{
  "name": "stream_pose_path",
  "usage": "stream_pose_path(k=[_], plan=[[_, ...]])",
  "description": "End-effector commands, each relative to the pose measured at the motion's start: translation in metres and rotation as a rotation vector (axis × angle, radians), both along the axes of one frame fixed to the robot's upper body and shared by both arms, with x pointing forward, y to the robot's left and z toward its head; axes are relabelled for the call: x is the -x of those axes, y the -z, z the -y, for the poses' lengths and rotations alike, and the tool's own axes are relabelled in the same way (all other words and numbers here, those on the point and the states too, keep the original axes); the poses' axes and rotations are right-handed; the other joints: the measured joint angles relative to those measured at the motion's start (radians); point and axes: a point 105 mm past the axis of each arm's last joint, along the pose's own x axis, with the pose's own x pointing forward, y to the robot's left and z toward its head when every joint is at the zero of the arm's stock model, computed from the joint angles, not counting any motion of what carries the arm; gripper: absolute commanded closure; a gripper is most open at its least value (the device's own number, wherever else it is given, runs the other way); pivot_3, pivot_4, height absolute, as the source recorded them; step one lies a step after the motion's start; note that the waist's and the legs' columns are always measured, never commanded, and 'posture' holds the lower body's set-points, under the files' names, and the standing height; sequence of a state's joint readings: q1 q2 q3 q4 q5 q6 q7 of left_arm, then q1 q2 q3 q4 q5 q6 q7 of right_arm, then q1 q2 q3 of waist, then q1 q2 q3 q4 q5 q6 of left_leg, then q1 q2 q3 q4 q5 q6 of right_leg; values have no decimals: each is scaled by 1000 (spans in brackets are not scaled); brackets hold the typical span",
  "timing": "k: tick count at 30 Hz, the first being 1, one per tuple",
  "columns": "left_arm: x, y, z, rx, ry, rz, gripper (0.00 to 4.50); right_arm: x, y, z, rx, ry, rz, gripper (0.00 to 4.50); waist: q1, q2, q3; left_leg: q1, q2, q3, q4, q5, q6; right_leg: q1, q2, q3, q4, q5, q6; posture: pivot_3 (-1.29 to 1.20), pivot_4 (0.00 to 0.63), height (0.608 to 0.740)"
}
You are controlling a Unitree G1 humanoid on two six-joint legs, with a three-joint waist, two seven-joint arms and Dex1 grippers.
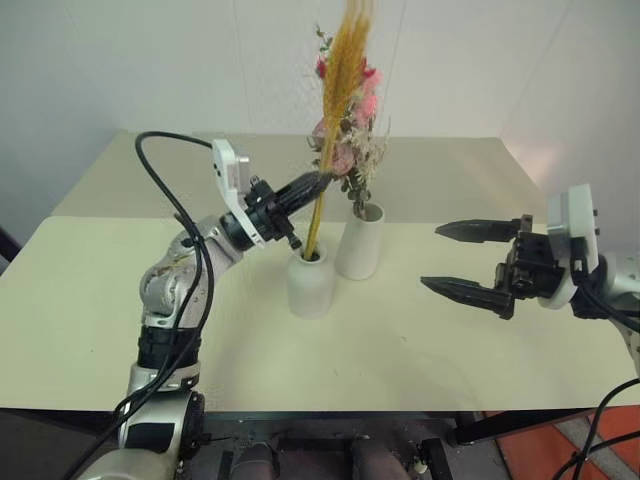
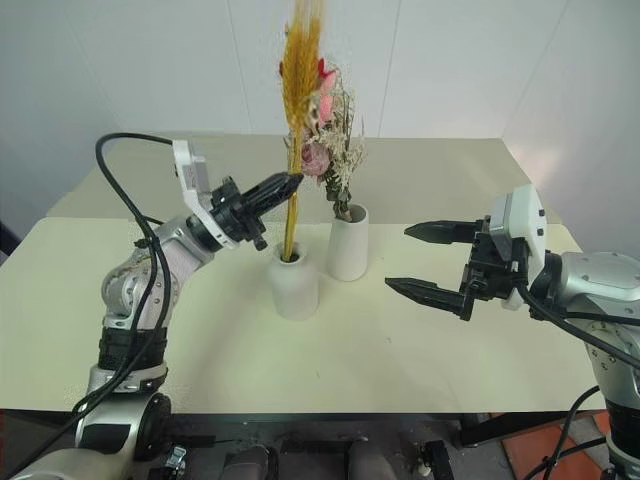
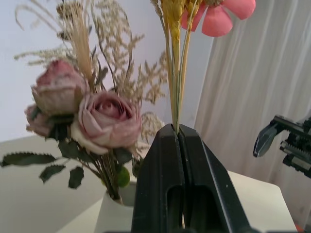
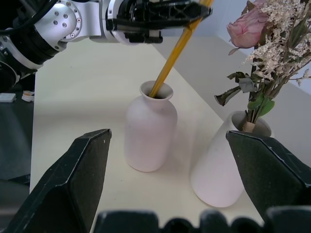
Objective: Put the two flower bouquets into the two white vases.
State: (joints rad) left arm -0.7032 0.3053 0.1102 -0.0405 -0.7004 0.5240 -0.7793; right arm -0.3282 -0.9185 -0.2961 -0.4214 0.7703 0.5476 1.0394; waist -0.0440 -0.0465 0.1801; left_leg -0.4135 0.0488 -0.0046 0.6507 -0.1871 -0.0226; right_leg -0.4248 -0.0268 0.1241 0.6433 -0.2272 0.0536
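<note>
Yellow bundle (image 1: 340, 90): stalk ends inside short vase (image 1: 310, 283), we clamp it mid-stalk, left gripper (image 1: 318, 181) closed. Rose bunch (image 2: 325, 150) sits in tall vase (image 1: 359, 245). Right gripper (image 2: 425, 260) wide open, idle. Risk: leaning stalks tip short vase on release.
</note>
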Motion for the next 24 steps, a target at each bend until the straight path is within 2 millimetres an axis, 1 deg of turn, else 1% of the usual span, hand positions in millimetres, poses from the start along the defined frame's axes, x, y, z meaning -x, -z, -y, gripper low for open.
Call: stream_pose_path(k=[1,4,6,7,9,11,12,13,19,22,24], plan=[[5,-3,-1,-17,-5,26,3890,2,-12,2,10,-2,59,0,0,0,0,0,0,0,0,0,0,0,0,0,0,0,0,0,150,740],[8,-2,-9,-27,-17,25,2953,2,-11,1,13,-3,58,0,-1,0,0,0,0,0,0,0,0,0,0,0,0,0,0,0,150,740],[10,0,-17,-40,-40,12,2239,2,-9,1,13,-5,57,0,-1,0,0,0,0,0,0,0,0,0,0,0,0,0,0,0,150,740],[10,3,-22,-50,-55,5,1952,2,-8,0,12,-5,56,0,-2,0,0,0,0,0,0,0,0,0,0,0,0,0,0,0,150,740],[14,9,-33,-77,-82,-12,1210,1,-5,-1,8,-2,56,0,-4,0,0,0,0,0,0,0,0,0,0,0,0,0,0,0,150,740],[20,14,-47,-112,-114,-21,623,1,-2,-2,2,-3,54,0,-5,0,0,1,0,0,-1,0,0,0,0,0,0,0,0,0,150,740],[23,15,-54,-132,-144,-16,222,1,-1,-3,0,-4,52,0,-5,0,0,1,0,0,-1,0,0,0,0,0,0,0,0,0,150,740],[25,16,-62,-156,-171,-11,26,1,0,-3,-3,-4,50,0,-4,0,0,1,1,0,-1,0,0,0,0,0,0,0,0,0,150,740],[42,10,-95,-306,-242,64,26,-3,7,2,-26,32,36,0,0,0,0,1,1,0,-1,0,0,0,0,0,-1,0,0,0,150,740],[48,13,-106,-429,-249,97,26,-6,13,5,-26,56,25,0,-1,0,0,1,1,0,-1,0,0,0,0,0,-2,-1,-1,0,150,740],[53,14,-110,-472,-245,112,26,-7,15,7,-35,70,19,0,-1,0,0,1,1,1,-2,0,0,0,0,0,-2,-1,-1,0,150,740]])
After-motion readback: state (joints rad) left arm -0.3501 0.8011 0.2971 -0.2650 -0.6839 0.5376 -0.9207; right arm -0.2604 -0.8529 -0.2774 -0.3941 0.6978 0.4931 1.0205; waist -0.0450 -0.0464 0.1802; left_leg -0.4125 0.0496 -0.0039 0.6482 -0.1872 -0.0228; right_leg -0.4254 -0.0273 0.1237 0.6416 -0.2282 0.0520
